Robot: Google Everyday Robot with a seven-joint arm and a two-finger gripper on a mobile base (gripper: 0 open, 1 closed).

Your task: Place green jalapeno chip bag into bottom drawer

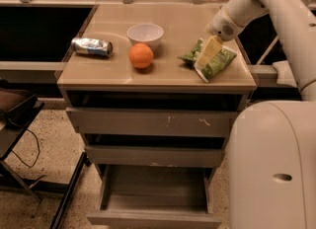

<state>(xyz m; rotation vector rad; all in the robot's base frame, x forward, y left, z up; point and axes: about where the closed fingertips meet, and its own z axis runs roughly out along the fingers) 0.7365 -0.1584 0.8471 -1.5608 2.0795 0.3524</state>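
Observation:
The green jalapeno chip bag (218,63) lies flat on the right side of the cabinet top (103,70). My gripper (209,53) hangs from the white arm at the upper right. It is right over the bag's left half, low and close to it or touching it. The bottom drawer (154,193) is pulled out at the foot of the cabinet and its inside is bare.
An orange (141,55), a white bowl (145,33) and a crushed silver can (92,47) sit on the cabinet top left of the bag. The two upper drawers (148,122) stand slightly ajar. My white body (271,164) fills the lower right. A dark stand (15,112) is at the left.

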